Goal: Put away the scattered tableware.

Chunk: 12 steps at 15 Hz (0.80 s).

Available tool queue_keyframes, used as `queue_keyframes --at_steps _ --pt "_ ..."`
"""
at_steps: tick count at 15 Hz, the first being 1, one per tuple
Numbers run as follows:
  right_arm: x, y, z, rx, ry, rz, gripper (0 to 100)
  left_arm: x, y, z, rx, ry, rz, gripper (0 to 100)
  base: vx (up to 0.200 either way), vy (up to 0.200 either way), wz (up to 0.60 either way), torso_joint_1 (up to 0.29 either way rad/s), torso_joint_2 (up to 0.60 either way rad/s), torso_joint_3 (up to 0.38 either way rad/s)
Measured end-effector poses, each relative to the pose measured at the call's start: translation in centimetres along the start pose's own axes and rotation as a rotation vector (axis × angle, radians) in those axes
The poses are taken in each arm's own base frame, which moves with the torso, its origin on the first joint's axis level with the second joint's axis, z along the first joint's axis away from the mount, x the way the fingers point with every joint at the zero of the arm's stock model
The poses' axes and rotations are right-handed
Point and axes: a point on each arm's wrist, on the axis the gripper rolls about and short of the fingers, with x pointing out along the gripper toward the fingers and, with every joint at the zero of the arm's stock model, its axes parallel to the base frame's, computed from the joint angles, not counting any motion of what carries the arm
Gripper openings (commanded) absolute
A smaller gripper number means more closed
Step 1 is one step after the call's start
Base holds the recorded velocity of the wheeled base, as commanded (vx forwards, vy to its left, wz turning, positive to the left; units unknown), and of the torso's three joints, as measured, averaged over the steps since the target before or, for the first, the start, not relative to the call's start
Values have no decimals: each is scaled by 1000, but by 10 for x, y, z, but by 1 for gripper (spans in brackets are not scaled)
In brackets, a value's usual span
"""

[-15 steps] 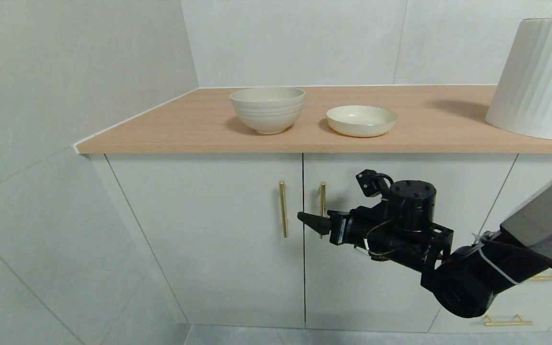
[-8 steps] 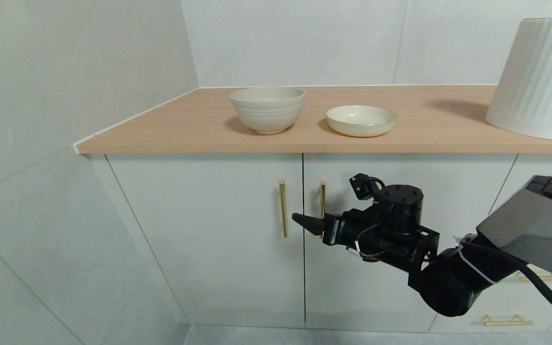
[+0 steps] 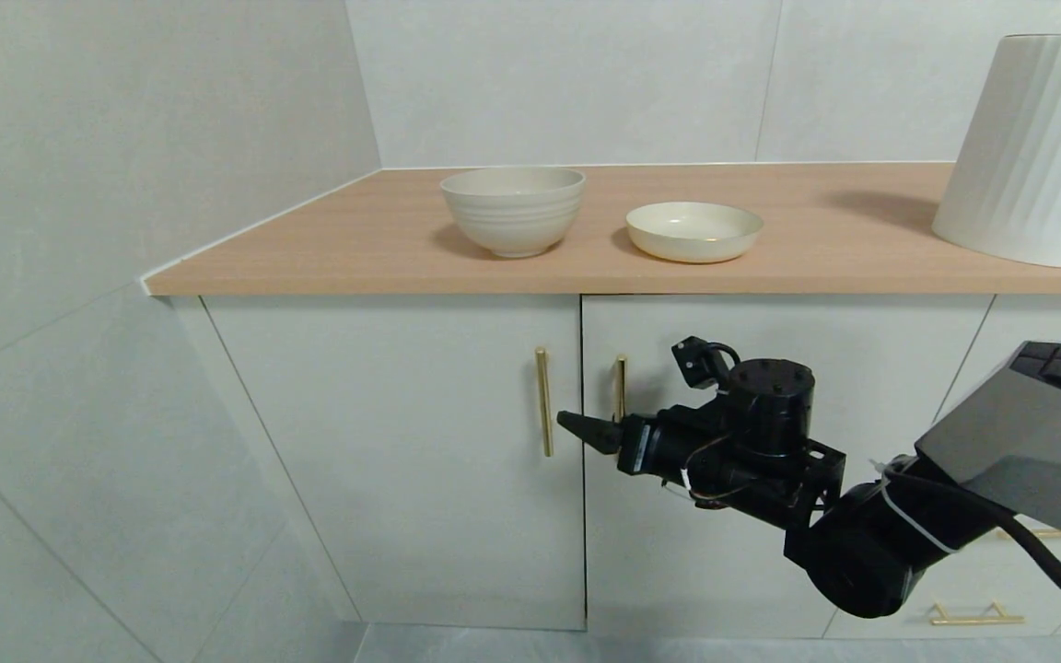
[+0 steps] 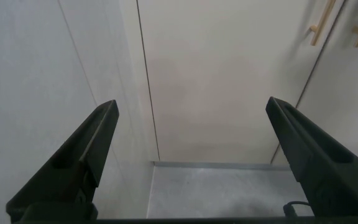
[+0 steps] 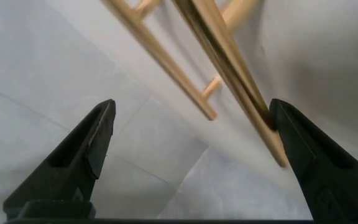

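Tiled corner of a kitchen: wooden countertop (image 3: 355, 249) carries a ribbed cream bowl (image 3: 513, 210), a shallow cream dish (image 3: 693, 231) just beside it, and a white ribbed container (image 3: 1037, 147) well apart at the right end. Below are white cabinet doors (image 3: 402, 460) with two brass handles (image 3: 542, 401). The right gripper (image 3: 586, 431) is at those handles, jaws spread wide around them and gripping nothing, contact unclear; the left gripper (image 4: 191, 104) is also wide and empty, low by the cabinet base.

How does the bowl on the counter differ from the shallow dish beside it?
The bowl is deep with ribbed sides; the dish is shallow and smooth. The bowl is greyish white, the dish creamier. The bowl stands to the left of the dish. Both sit upright, apart, on the wooden countertop.
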Motion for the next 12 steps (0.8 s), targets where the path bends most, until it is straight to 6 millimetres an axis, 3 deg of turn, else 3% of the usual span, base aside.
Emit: queue_keyframes --at_steps 4,10,12 --pt "-11 5 -1 30 59 75 100 0 0 0 0 0 0 100 0 0 0 0 0 0" --pt "-55 18 -1 61 178 206 100 0 0 2 -4 -19 1 100 0 0 0 0 0 0" --pt "-73 22 -4 69 215 227 100 -4 -1 15 -11 -77 -32 100 0 0 0 0 0 0"
